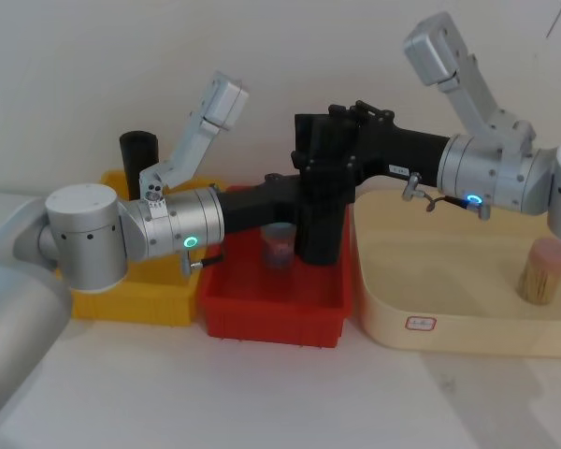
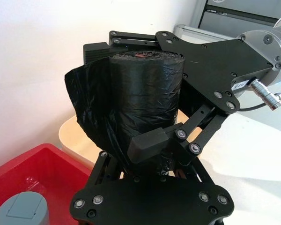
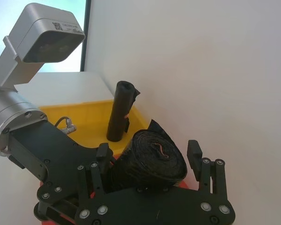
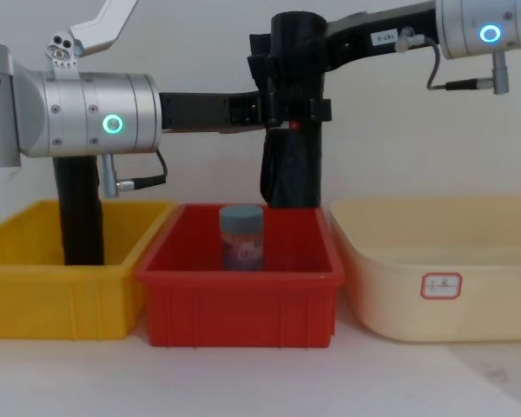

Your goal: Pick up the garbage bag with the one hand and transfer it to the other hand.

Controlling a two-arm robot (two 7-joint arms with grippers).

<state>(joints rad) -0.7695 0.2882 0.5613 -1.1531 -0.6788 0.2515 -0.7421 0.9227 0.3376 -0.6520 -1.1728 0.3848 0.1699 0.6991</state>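
Chest view, foreground centre: a red plastic bin (image 4: 240, 300) holds a grey-lidded clear jar (image 4: 241, 236). At left, a yellow plastic bin (image 4: 35, 295) carries a slim plain black roll (image 4: 81, 217); at right stands a cream tray (image 4: 434, 278). Above the red bin, at upper centre, the thick black cylindrical garbage bag (image 4: 293, 165) hangs upright, clear of the bin. The green-ringed left gripper (image 4: 269, 104) is closed on it, and the blue-ringed right gripper (image 4: 308, 48) is open around it from the opposite side.
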